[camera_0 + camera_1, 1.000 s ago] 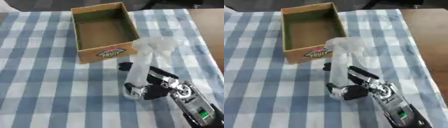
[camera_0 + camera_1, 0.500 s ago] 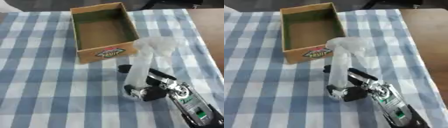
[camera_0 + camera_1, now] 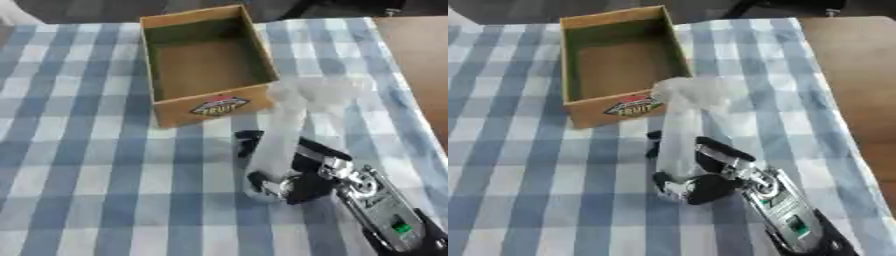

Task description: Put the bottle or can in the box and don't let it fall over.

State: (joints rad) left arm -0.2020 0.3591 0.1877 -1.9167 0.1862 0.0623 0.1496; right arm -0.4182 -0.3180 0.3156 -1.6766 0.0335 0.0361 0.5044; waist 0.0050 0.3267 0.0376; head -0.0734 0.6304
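Right hand [image 3: 302, 175] fingers [image 3: 248, 145] curled round clear bottle [image 3: 282, 135], upright on checked bench [image 3: 87, 160], just in front of open cardboard box [image 3: 206, 107]. Step: grasp made, lift pending. Next: raise above box wall, keep vertical, lower inside. Left hand unseen.

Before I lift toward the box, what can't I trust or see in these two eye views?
- Clear bottle: its base is hidden behind the right hand in both views; whether it stands on the cloth or is lifted is unclear.
- Bottle top: blurred, cap not readable.
- Left hand: not in either view.
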